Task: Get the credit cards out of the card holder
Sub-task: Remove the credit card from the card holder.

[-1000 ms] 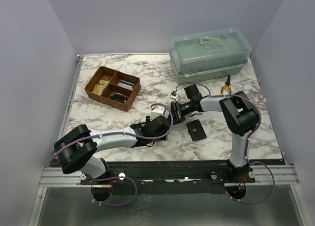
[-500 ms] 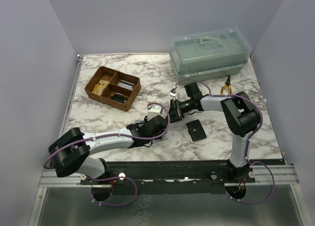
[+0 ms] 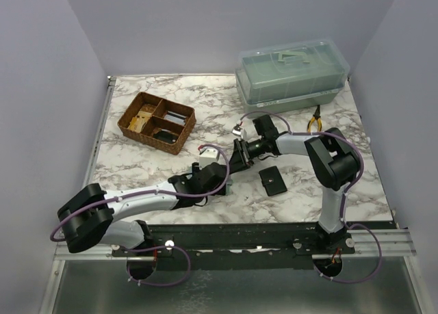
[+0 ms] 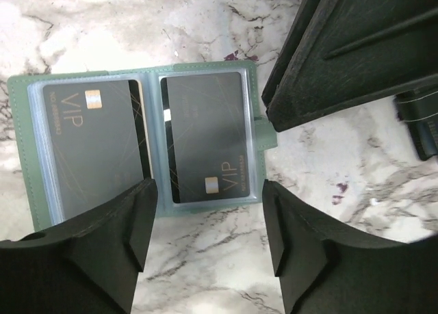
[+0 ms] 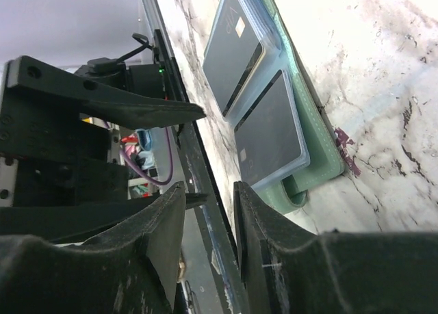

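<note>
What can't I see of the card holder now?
Left wrist view: the left gripper covers the card holder's near left corner.
Right wrist view: the top edge cuts off the far card.
Top view: the right gripper and left one hide the holder.
Anything behind the two front cards: hidden.

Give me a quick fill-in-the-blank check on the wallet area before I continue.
The card holder lies ___ on the marble table.
Both credit cards in its clear sleeves are printed ___.
The left end effector, spread wide, holds ___.
Missing words: open; VIP; nothing.
</note>
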Robot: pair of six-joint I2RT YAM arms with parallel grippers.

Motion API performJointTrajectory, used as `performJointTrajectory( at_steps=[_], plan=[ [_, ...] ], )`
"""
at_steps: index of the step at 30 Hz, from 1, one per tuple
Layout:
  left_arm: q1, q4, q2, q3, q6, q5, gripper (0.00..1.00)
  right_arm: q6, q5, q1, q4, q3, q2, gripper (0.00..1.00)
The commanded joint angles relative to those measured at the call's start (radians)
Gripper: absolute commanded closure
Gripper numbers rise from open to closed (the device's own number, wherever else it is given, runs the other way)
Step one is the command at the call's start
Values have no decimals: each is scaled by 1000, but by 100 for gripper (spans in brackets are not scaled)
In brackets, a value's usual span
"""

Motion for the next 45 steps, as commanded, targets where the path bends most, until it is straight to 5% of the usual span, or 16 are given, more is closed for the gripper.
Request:
performJointTrajectory(
  at_steps=[1,3,13,19,28,45],
  plan=[
    [-4,-9,-117,-47,-7,7,19,-14,46,24,28,-31,-28,59],
    [-5,0,-199,-83,-19,-7,2,-32,55,29,35,-37,-34,58],
    [35,131,-645,-298,-27,100,7,-13,103,32,105,-86,-61,59],
    [34,89,-544,-269,-48,133,13,121,82,47,193,-117,-31,60],
    [35,91,-315,-196,-7,113,23,298,304,58,207,-208,-130,63],
    [50,111,-298,-197,-26,33,36,390,297,99,245,-227,-133,63]
  ],
)
